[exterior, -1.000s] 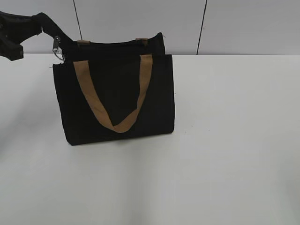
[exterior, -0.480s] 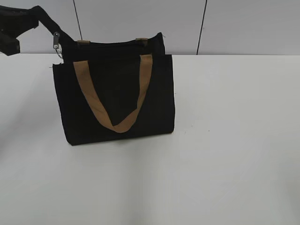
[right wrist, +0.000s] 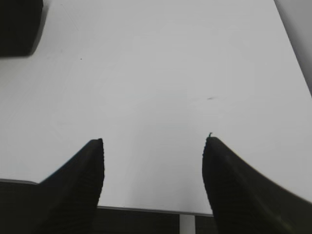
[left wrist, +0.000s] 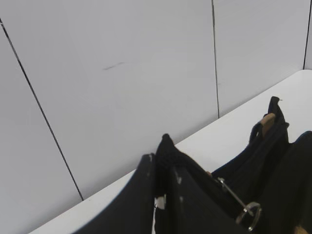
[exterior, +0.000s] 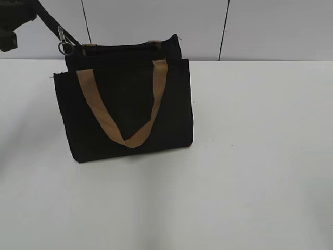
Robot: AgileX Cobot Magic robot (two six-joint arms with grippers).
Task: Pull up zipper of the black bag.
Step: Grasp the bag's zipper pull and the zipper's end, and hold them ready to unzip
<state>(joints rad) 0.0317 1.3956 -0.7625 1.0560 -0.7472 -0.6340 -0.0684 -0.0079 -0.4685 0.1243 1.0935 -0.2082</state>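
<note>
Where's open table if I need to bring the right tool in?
Bare table lies right of the black bag and in front of it. Crowded at the bag's top left corner, where the left tool grips a black strip by the zipper.

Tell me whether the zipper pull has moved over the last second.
Yes. In the exterior view the zipper pull has risen and drifted slightly left, judged against the dark wall seam behind the black bag.

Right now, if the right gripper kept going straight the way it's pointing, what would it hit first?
Most likely just the bare white table. The right gripper is open, with nothing between its fingers. The black bag lies far off to the upper left of that line, though depth is hard to judge.
</note>
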